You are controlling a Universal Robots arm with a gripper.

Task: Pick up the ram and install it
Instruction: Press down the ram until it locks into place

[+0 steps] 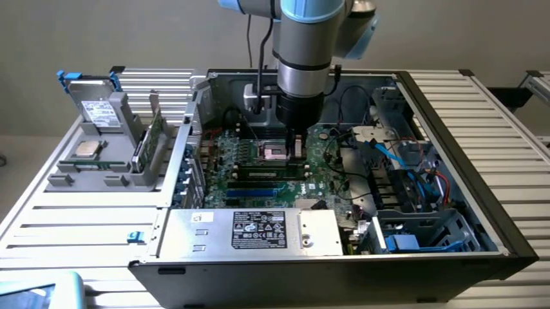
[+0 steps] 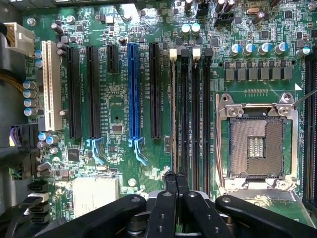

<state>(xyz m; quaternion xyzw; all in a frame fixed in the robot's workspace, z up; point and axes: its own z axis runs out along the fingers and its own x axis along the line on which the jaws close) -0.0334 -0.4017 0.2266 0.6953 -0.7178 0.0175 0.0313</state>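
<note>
From the exterior view, the arm reaches down into the open case [image 1: 447, 161], jaws [image 1: 297, 149] low over the motherboard [image 1: 257, 174]. A ram [image 1: 273, 170] lies seated in the memory slots below the socket [image 1: 277, 152].

In the wrist view, the jaws [image 2: 176, 179] are pressed together, empty, beside the slots [image 2: 190, 114].

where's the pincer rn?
Exterior view: the pincer sits inside the open case, just on the exterior view's right of the empty processor socket. Wrist view: its shut tips are at one end of the memory slots.
</note>
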